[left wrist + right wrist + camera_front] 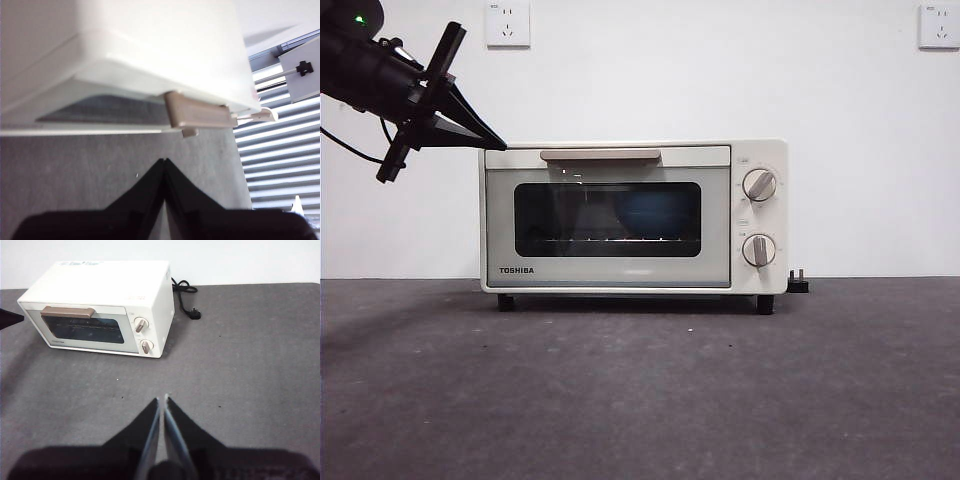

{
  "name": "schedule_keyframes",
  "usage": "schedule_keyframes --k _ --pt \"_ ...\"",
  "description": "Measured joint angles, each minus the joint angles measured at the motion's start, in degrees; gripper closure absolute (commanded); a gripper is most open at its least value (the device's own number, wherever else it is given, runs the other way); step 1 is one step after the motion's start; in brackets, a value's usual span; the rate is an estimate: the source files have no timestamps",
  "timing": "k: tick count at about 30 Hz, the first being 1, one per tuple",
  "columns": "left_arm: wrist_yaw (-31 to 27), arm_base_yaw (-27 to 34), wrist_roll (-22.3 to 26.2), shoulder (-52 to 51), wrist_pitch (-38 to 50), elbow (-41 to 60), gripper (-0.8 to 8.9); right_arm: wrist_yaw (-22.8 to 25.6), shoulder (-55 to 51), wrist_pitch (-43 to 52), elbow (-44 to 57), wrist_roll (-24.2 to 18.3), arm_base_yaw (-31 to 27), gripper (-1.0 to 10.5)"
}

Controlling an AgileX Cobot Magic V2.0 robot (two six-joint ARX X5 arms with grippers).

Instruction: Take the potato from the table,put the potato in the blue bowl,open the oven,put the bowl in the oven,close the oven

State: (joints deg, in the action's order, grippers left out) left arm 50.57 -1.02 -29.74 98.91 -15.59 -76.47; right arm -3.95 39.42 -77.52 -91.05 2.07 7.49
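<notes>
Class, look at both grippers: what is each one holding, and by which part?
Nothing is held. The left gripper is shut and empty beside the oven, near its top corner. The right gripper is shut and empty above the table.

The brand name TOSHIBA is printed in dark capitals at the lower left of the oven (pixel 633 215) door. Small markings around its two knobs are too tiny to read.
</notes>
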Motion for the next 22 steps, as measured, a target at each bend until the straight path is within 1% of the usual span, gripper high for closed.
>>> schedule_keyframes --k 3,4,6,8,11,14,17,22 --pt "-0.94 -0.31 2.99 -2.08 -5.86 0.0 8.21 -0.02 0.0 0.02 0.0 -1.7 0.0 9.6" --pt "-2.19 -0.59 4.7 -3.34 -8.57 0.0 8.21 -0.02 0.0 0.02 0.0 -2.14 0.0 9.6" --pt "-6.03 -1.42 8.74 -6.45 -14.62 0.0 8.21 -0.02 0.0 0.0 0.0 -2.75 0.0 9.6" --pt "-11.5 -2.69 13.68 -10.45 -21.62 0.0 8.2 -0.02 0.0 0.0 0.0 -3.1 0.0 9.6" --pt "-19.82 -5.07 20.28 -16.41 -29.75 0.0 8.19 0.0 0.0 0.0 0.0 -3.37 0.0 9.6" --pt "-25.64 -7.58 24.33 -22.62 -34.42 0.0 8.18 -0.02 0.0 0.0 0.0 -3.37 0.0 9.5" --pt "-27.12 -9.51 26.14 -29.44 -35.63 0.0 8.18 0.0 0.09 0.0 0.0 -3.37 0.0 9.5" --pt "-26.25 -10.4 27.04 -39.3 -35.65 -0.04 8.18 0.0 1.11 0.0 0.0 -3.39 0.0 9.5"
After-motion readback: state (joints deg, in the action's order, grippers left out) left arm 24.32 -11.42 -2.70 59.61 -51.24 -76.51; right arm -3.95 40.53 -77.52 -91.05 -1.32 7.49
